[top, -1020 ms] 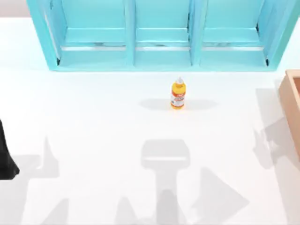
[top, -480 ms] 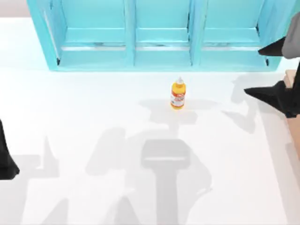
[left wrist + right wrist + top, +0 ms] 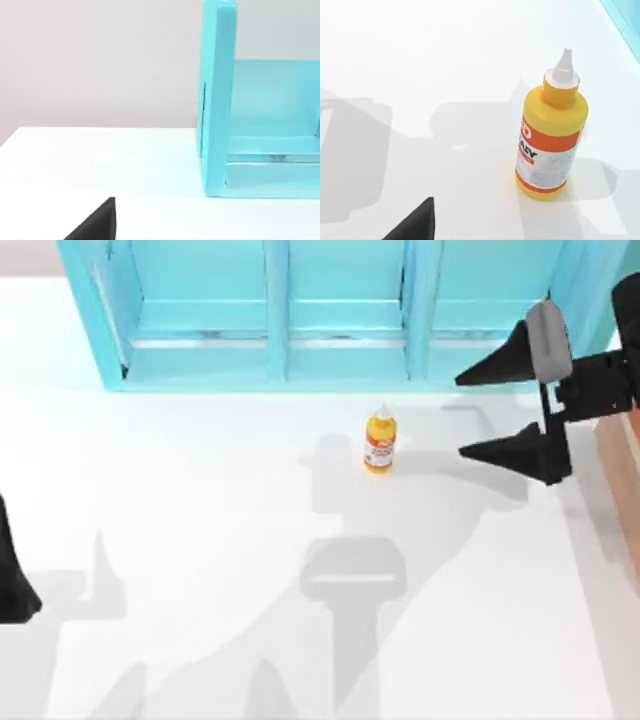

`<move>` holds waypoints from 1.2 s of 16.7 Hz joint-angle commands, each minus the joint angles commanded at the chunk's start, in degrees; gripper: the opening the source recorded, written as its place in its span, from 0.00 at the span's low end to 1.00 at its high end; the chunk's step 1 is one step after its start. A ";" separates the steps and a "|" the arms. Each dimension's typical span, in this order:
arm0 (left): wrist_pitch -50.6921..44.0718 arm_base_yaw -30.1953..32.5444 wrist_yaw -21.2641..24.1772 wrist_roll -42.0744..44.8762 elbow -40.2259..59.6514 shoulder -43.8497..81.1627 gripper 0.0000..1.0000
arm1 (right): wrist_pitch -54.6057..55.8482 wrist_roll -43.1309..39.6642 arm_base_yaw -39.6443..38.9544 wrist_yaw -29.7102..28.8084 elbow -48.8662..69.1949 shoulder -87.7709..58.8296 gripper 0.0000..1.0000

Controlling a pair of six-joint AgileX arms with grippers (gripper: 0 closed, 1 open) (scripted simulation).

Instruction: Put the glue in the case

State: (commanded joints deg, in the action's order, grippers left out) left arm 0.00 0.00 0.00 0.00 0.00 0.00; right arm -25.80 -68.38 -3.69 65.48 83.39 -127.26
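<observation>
The white table (image 3: 200, 540) carries the glue (image 3: 379, 440), standing upright just left of the right gripper (image 3: 478, 412), the turquoise case (image 3: 340, 315) behind it, and a brown box (image 3: 622, 455) below this gripper

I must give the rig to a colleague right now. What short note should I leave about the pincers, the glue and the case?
Right pincer: open, empty, at the table's right, fingers pointing at the glue, not touching it.
Left pincer: parked at the left edge.
Glue bottle: upright on the white table, just in front of the turquoise case.
Done: approach only.
Left: grasp the bottle, place it in a compartment of the case.
</observation>
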 joint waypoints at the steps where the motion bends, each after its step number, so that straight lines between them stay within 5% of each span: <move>1: 0.00 0.00 0.00 0.00 0.00 0.00 1.00 | -0.60 -1.68 -0.03 1.60 2.10 -3.10 1.00; 12: 0.00 0.00 0.00 0.00 0.00 0.00 1.00 | -1.18 -4.86 -0.03 5.23 6.83 -10.00 1.00; 20: 0.00 0.00 0.00 0.00 0.00 0.00 1.00 | 19.04 12.83 -6.76 2.69 1.94 -8.79 1.00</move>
State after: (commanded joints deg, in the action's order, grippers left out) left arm 0.00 0.00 0.00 0.00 0.00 0.00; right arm -6.76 -55.55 -10.45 68.17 85.33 -136.05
